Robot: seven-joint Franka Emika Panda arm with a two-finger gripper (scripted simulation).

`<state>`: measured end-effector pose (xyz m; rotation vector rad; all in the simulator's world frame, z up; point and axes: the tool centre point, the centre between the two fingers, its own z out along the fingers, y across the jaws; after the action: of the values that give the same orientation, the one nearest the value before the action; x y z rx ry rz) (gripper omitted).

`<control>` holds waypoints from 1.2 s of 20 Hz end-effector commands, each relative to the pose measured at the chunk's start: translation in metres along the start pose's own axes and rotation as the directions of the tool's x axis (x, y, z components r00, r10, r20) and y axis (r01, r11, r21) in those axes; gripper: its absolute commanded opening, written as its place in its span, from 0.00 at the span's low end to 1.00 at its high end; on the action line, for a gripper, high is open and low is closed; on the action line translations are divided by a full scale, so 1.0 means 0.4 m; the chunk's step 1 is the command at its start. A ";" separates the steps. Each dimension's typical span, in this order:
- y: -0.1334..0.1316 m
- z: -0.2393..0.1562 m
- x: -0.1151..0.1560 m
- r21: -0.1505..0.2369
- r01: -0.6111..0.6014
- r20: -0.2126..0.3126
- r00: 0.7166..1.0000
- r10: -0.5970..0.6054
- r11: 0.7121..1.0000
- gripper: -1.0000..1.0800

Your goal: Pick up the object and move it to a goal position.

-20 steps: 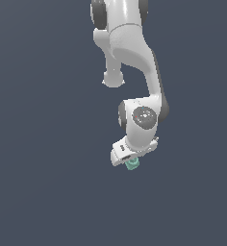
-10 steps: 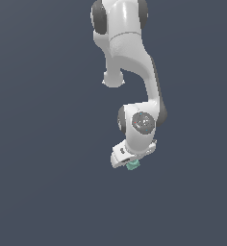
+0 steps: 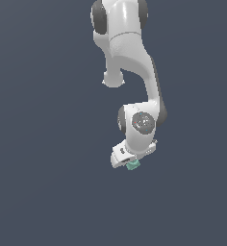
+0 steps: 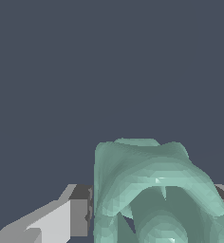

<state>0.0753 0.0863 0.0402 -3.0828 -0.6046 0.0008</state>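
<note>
The object is a small teal-green blocky piece (image 3: 132, 165) that peeks out under the white hand of the arm in the exterior view. In the wrist view the object (image 4: 152, 190) fills the space between the two fingers, its spiral-like ring facing the camera. My gripper (image 3: 130, 163) is shut on it; one finger (image 4: 79, 211) presses its side and the other shows only at the picture's edge. Most of the object is hidden by the hand in the exterior view.
The white arm (image 3: 130, 62) reaches down from the top of the exterior view. Around it is only a plain dark grey-blue ground (image 3: 38, 182). No goal marker shows.
The arm's lower part and the gripper have come down slightly over the object. The gripper has closed on it.
</note>
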 end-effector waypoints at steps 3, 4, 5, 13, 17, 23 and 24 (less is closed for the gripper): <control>0.006 -0.015 0.000 0.000 0.000 0.000 1.000 0.000 1.000 0.00; 0.010 -0.024 -0.001 0.000 0.000 0.000 1.000 0.000 1.000 0.00; 0.014 -0.034 -0.001 0.000 0.000 0.000 1.000 0.000 1.000 0.00; 0.076 -0.181 -0.006 0.000 0.000 0.000 1.000 0.000 1.000 0.00; 0.119 -0.285 -0.009 0.000 0.001 -0.001 1.000 -0.001 1.000 0.00; 0.186 -0.442 -0.012 0.000 0.001 -0.001 1.000 -0.001 1.000 0.00; 0.196 -0.467 -0.012 0.001 0.001 -0.001 1.000 -0.001 1.000 0.00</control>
<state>0.0988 0.0179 0.2113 -3.0822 -0.6050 -0.0011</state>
